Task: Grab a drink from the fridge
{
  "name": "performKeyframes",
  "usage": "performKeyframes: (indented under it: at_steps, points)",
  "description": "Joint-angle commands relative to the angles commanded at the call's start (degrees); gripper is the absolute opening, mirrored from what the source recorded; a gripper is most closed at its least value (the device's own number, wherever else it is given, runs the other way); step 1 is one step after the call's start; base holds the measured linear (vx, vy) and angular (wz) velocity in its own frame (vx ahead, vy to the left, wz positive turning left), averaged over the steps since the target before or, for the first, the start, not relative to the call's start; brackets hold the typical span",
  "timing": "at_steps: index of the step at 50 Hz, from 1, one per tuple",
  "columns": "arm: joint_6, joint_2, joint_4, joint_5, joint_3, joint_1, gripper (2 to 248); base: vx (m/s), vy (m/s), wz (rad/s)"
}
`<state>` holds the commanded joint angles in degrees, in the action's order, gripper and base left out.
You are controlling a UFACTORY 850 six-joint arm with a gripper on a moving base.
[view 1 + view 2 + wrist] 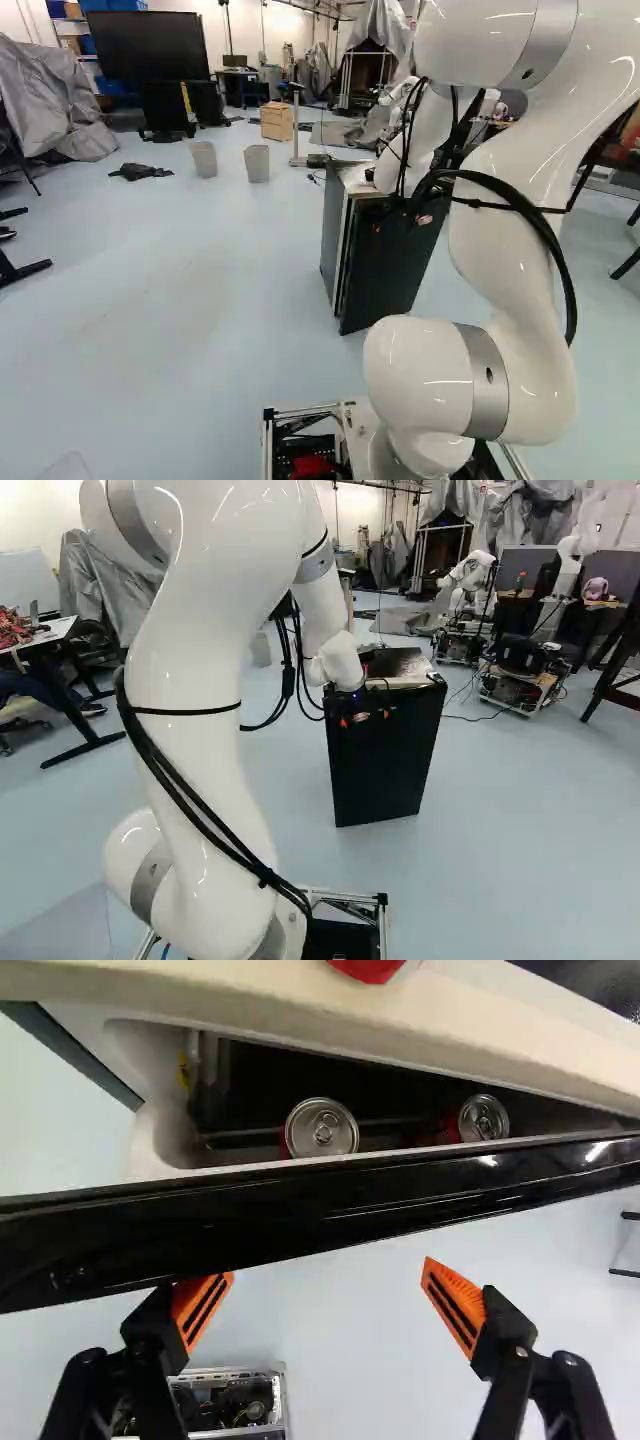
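In the right base view my gripper [365, 718] is at the upper front of the black fridge [388, 770]. The fridge also shows in the left base view, behind the arm. The wrist view has the gripper [329, 1270] open and empty, its orange pads wide apart on the outer side of the black fridge door [330, 1202]. One fingertip is close by the door's edge; contact cannot be told. Beyond that edge is a gap, with the door ajar. Two can tops, one can [322, 1127] and another can [484, 1118], show inside, red at their sides.
A red thing [368, 968] lies on the fridge's pale top. Another robot [468, 595] stands beyond the fridge, near a wheeled base [520, 685]. Two grey bins [257, 164] stand on the floor farther back. A table [50, 635] is at the left of the right base view.
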<state>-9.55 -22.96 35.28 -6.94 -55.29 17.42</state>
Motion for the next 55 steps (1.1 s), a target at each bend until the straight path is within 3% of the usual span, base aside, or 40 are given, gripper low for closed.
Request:
performKeyframes:
  at_steps: [31, 55]
  points:
    - [0.0, -2.28, 0.0, 0.0, -3.06, -1.75, 247, 0.0, 0.0, 0.0]
    - [0.0, -2.45, 0.0, 0.0, -3.29, -1.89, 247, 0.0, 0.0, 0.0]
